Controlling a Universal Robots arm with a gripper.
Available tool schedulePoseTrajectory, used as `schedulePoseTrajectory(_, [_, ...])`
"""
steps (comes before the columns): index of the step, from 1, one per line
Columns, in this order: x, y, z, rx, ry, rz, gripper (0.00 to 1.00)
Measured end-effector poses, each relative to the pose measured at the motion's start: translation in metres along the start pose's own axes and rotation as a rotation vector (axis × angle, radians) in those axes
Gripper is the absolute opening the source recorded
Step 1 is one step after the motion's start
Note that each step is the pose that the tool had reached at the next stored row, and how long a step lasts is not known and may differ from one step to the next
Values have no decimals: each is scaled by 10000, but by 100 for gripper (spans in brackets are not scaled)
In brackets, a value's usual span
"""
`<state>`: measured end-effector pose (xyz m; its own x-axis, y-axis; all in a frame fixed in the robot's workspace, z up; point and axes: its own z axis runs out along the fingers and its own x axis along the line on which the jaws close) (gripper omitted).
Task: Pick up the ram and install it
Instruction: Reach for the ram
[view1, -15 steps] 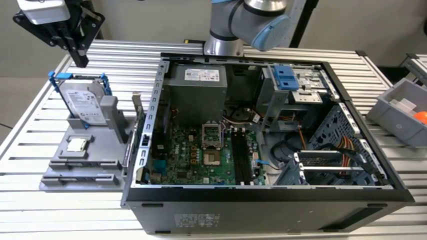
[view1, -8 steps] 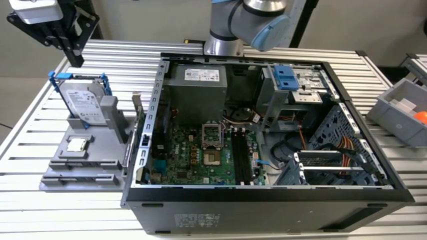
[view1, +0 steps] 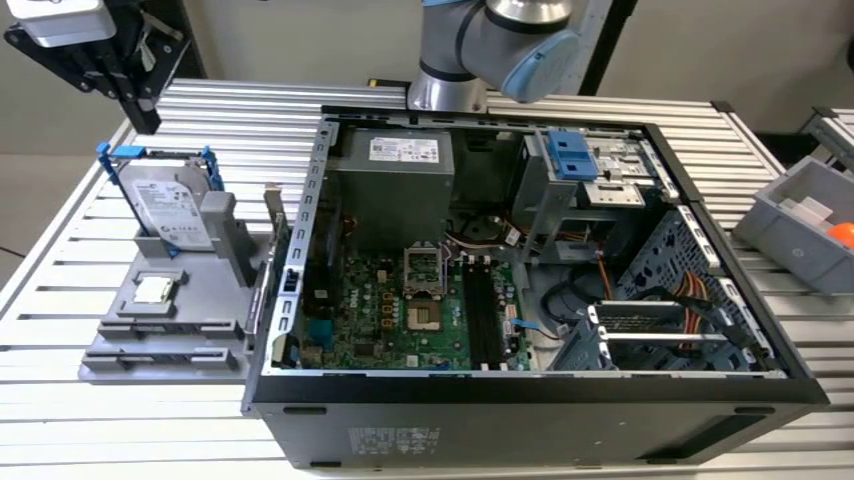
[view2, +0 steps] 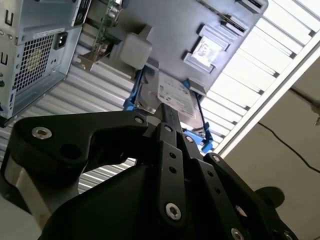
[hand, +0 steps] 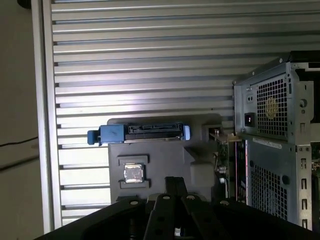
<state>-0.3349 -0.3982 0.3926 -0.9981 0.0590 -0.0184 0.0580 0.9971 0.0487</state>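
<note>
The ram (view1: 274, 215) is a thin dark stick standing on edge in the grey holder (view1: 160, 330), in the long slots at the front. The second wrist view shows it edge-on, ram (hand: 226, 160), at the top beyond the chip. My gripper (view1: 143, 120) hangs high over the table's far corner at the exterior view's left, above and behind the holder and well apart from the ram. Its black fingers (hand: 175, 182) lie together with nothing between them, fingers (view2: 167, 115).
A silver hard drive in a blue frame (view1: 167, 205) stands upright in the holder, with a small square chip (view1: 154, 290) in front of it. Black memory slots (view1: 481, 310) run along the motherboard. A grey bin (view1: 801, 225) sits at the exterior view's right on the slatted table (view1: 240, 110).
</note>
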Motion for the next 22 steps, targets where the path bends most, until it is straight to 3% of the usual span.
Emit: schedulePoseTrajectory(22, [100,15,-1,-10,31,-544,0])
